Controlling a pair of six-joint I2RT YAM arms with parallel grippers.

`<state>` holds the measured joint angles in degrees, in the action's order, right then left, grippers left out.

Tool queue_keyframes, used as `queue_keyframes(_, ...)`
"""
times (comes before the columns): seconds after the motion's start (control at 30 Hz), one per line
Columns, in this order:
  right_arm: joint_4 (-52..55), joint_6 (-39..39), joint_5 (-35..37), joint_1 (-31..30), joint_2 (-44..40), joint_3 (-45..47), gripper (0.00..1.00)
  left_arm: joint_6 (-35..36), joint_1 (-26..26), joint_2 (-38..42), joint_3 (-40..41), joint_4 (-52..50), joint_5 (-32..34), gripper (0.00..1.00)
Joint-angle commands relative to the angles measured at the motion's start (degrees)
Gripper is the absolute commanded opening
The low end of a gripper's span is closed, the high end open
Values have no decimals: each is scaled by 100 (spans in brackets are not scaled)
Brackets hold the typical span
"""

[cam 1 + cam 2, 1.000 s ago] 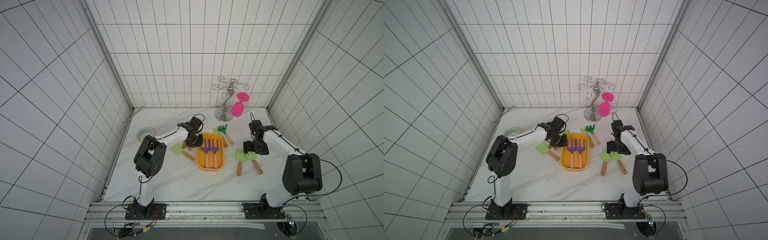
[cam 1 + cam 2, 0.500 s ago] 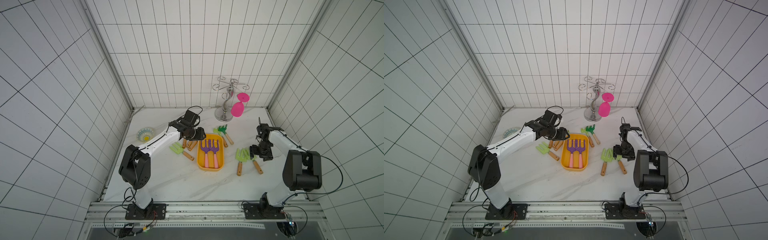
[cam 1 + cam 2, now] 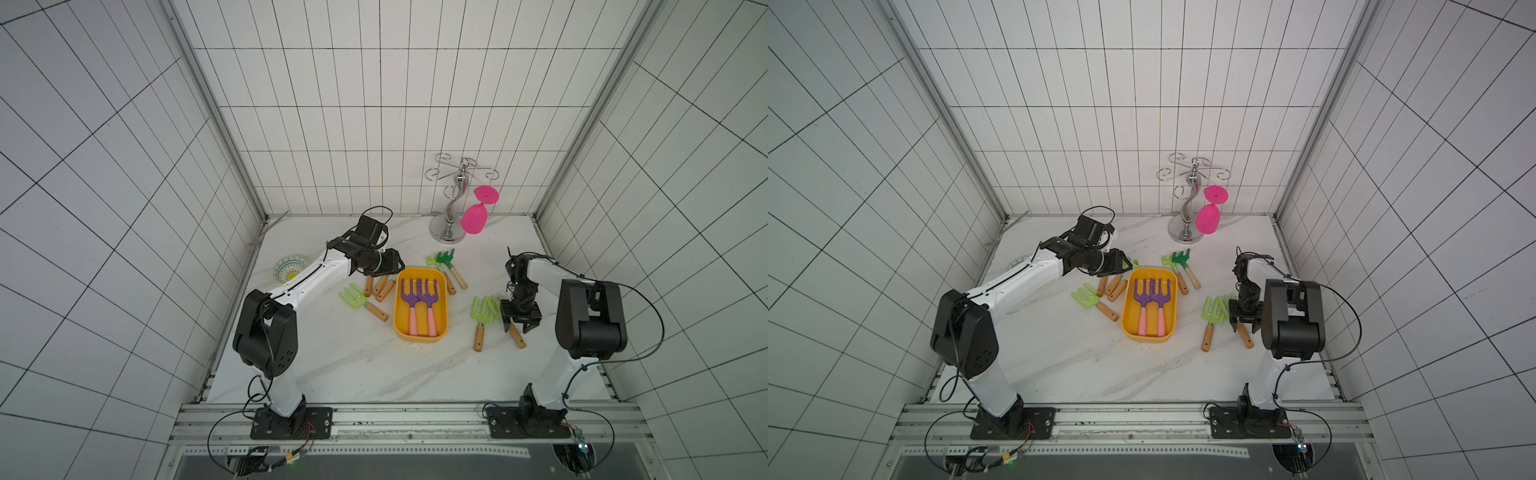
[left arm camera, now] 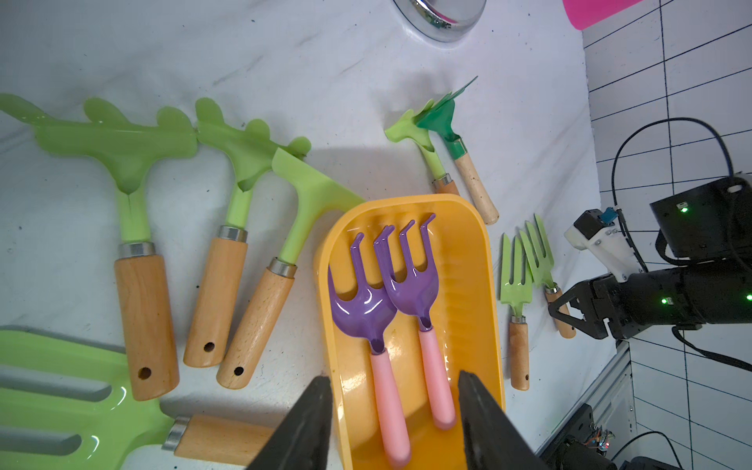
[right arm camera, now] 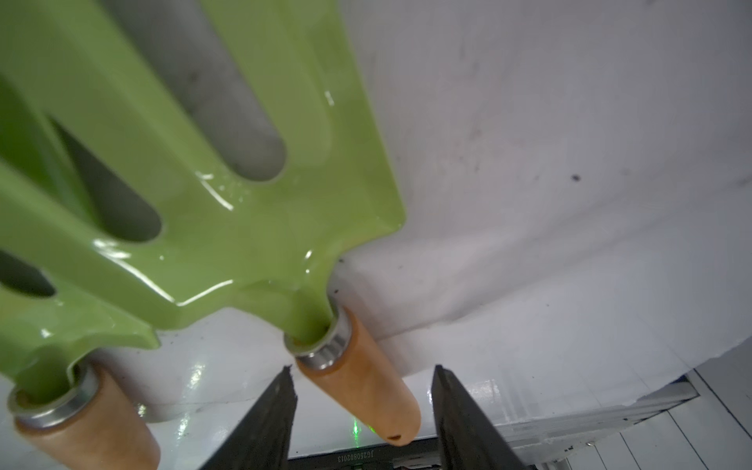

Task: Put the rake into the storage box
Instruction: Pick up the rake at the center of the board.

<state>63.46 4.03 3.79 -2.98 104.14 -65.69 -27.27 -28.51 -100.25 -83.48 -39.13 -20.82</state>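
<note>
**Yellow-orange box holds two rakes; right claw astride a green fork**

The storage box (image 3: pixel 419 338) sits on the marble table (image 3: pixel 332 374) with its long side running toward the back wall. Two purple rakes (image 3: pixel 417 299) lie side by side along its length, tines to the back wall and pink handles toward the arm bases. The left gripper (image 4: pixel 392 378) hangs above the box's back left corner, jaws parted, holding nothing. Right of the box, the right gripper (image 5: pixel 363 370) straddles the wooden handle of a green hand fork (image 5: pixel 264 203), jaws half apart with a gap on either side. The fork's tines angle back toward the box, and its head overlaps a second fork (image 3: pixel 480 316). Three green rakes (image 4: pixel 215 293) lie just beside the box's left wall.
</note>
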Motion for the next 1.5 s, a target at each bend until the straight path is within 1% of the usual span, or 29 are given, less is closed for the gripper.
queue_keyframes(0.0,82,-52,179,-26,184,-231,52,108,63,187,64,123,-67,52)
queue_keyframes(0.1,65,-86,195,-43,380,-348,46,108,94,206,86,143,-63,52)
queue_keyframes(0.23,-164,-165,75,-122,539,-400,41,133,100,264,130,140,24,53)
queue_keyframes(0.37,-260,-211,113,-249,652,-441,36,135,95,322,153,151,124,53)
queue_keyframes(0.57,-440,-121,68,-419,593,-456,22,98,66,322,37,13,144,53)
queue_keyframes(0.67,-335,-13,90,-520,237,-530,19,164,25,430,25,-71,158,54)
queue_keyframes(0.77,-159,71,139,-572,-366,-643,19,270,-19,526,33,-120,1,54)
queue_keyframes(0.87,-37,119,-10,-582,-1029,-802,18,285,-71,667,109,-23,-366,55)
queue_keyframes(0.93,-35,201,-345,-595,-1438,-945,18,201,-82,830,349,332,-832,54)
queue_keyframes(1.07,-227,409,-1142,-758,-2037,-1049,17,112,-281,1197,783,932,-1281,55)
queue_keyframes(1.1,-372,475,-1334,-835,-2215,-986,17,110,-348,1307,944,1189,-1514,55)
queue_keyframes(1.2,-1155,771,-2458,-1045,-2717,-632,18,-308,-476,1564,1540,2199,-2235,55)
queue_keyframes(1.33,-2652,1671,-4081,-1248,-3158,-64,19,-985,-715,1767,2140,3482,-2708,56)
queue_keyframes(1.4,-3140,1911,-4599,-1471,-3257,110,19,-1182,-842,1852,2419,4010,-2747,57)
queue_keyframes(1.47,-3435,1997,-4846,-1676,-3364,259,19,-1285,-938,1924,2653,4508,-2771,57)
